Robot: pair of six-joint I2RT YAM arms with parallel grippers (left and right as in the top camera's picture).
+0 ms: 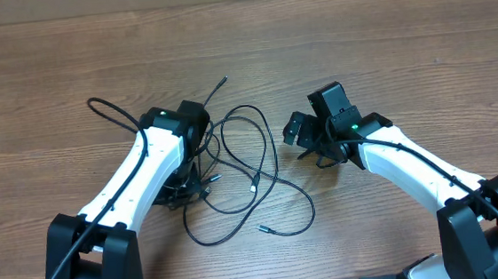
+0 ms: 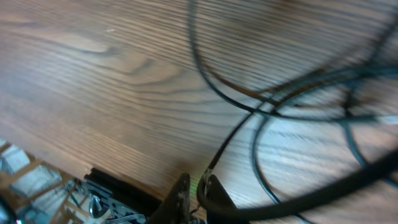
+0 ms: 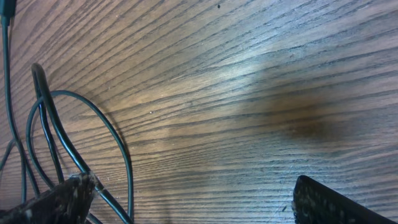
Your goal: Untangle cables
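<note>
Several thin black cables (image 1: 249, 162) lie in overlapping loops on the wooden table between the arms, with small plugs at some ends (image 1: 254, 186). My left gripper (image 1: 190, 187) sits at the left side of the tangle. In the left wrist view its fingers (image 2: 198, 190) are nearly together with a thin cable (image 2: 219, 155) running into the gap. More cable loops cross there, blurred. My right gripper (image 1: 310, 144) is right of the tangle. In the right wrist view its fingers (image 3: 193, 202) are wide apart and empty, with cable loops (image 3: 62, 137) by the left finger.
The left arm's own thicker black cable (image 1: 109, 110) loops out over the table at upper left. Both arm bases (image 1: 89, 259) (image 1: 492, 223) stand at the near edge. The table's front edge with a black rail (image 2: 118, 186) shows in the left wrist view.
</note>
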